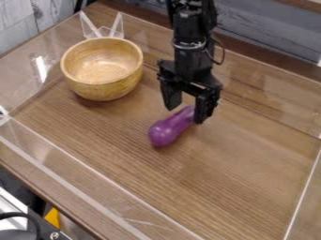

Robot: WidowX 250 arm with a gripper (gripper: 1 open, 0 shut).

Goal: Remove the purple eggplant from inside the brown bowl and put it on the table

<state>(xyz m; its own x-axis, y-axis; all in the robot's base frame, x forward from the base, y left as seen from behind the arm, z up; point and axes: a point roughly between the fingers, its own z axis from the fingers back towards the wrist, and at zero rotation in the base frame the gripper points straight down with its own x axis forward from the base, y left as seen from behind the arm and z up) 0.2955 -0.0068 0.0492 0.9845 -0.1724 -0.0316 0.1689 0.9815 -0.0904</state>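
Observation:
The purple eggplant (170, 128) lies on its side on the table (238, 178), right of the brown bowl (101, 67). The bowl's pale inside holds nothing. My gripper (189, 106) hangs just above the eggplant's upper right end, jaws open, with nothing between them. Whether its fingertips still touch the eggplant is not clear from this angle. The dark arm rises from the gripper to the top of the view.
Clear plastic walls (88, 202) edge the tabletop on the front, left and right. A grey plank wall (264, 28) stands behind. A clear plastic piece (100, 26) sticks up behind the bowl.

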